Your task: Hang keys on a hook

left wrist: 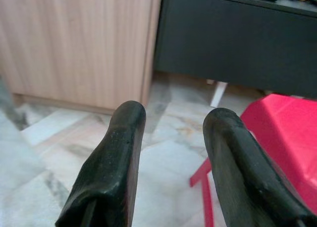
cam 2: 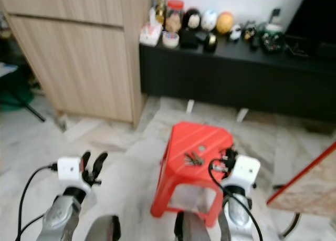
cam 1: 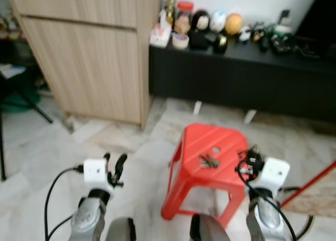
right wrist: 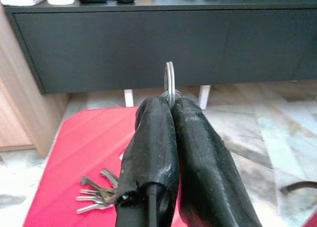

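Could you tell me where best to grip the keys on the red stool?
Probably at the joined end of the keys, where they meet: the blades fan flat on the red stool, so come from above. The right tool is shut on a metal ring.

Stool (cam 1: 210,146): red moulded plastic, smooth, faint sheen. Keys (right wrist: 96,192) and key ring (right wrist: 170,83): bare silvery metal — the ring glossy. Fingers (right wrist: 198,148) of the right gripper (right wrist: 171,106) and fingers (left wrist: 116,153) of the left gripper (left wrist: 173,118): black, glossy, smooth with scuffs. Cabinet (cam 1: 89,46): light wood-grain, matt. Sideboard (cam 1: 241,83): black, matt. Floor (cam 1: 136,146): polished pale marble-look tile — veined.
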`<state>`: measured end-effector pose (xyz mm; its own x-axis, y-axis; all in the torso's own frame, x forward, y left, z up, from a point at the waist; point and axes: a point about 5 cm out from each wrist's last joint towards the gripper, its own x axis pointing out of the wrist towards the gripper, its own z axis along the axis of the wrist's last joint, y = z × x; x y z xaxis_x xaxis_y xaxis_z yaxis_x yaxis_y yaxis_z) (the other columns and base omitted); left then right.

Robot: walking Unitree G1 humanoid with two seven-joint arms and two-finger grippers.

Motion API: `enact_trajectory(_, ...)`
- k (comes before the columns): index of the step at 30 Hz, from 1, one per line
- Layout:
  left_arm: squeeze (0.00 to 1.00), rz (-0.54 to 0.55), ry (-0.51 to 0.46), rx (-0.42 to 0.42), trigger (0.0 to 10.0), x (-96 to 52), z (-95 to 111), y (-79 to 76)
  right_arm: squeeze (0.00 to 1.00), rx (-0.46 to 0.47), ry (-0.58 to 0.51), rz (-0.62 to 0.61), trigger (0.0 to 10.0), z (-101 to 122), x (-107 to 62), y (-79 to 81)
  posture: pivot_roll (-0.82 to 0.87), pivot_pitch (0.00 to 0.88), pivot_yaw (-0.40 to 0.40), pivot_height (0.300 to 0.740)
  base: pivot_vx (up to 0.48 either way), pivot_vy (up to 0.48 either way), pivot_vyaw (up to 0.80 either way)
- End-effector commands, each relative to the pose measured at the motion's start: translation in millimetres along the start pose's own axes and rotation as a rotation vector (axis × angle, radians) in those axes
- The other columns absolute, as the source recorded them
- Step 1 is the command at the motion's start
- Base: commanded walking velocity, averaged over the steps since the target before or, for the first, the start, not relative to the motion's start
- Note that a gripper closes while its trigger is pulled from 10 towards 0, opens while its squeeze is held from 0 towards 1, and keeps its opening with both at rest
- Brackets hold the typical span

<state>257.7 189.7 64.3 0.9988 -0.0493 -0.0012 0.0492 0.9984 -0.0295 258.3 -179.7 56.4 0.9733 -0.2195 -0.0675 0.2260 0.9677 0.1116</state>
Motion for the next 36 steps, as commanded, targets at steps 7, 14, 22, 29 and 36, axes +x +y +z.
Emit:
enact_trajectory(7, 0.00, -0.008, -0.007, 0.005, 10.0, 1.1, 1, -4.5, 0.00, 0.002, -0.017, -0.004, 10.0, 6, 2.7, -2.5, 0.05, 0.040, -0.096, 0.698, 0.000, 0.000, 0.00)
enact_trajectory(14, 0.00, -0.005, -0.014, 0.000, 10.0, 1.7, 2, -4.3, 0.00, 0.017, -0.029, 0.006, 10.0, 9, 3.5, -2.4, 0.05, 0.035, -0.100, 0.740, 0.000, 0.000, 0.00)
enact_trajectory(22, 0.00, -0.009, -0.014, -0.006, 10.0, 1.4, 0, -7.7, 0.00, 0.042, -0.039, 0.023, 10.0, 9, 3.2, 0.4, 0.05, 0.027, -0.103, 0.740, 0.000, 0.000, 0.00)
enact_trajectory(29, 0.00, -0.015, -0.023, -0.009, 10.0, 4.4, 1, -7.9, 0.00, 0.079, -0.052, 0.037, 10.0, 11, 2.6, 1.9, 0.04, 0.011, -0.107, 0.740, 0.000, 0.000, 0.00)
enact_trajectory(36, 0.00, -0.030, -0.048, -0.037, 10.0, 6.6, 3, -14.1, 0.00, 0.070, -0.052, 0.052, 10.0, 10, 6.8, 4.4, 0.04, 0.000, -0.110, 0.740, 0.000, 0.000, 0.00)
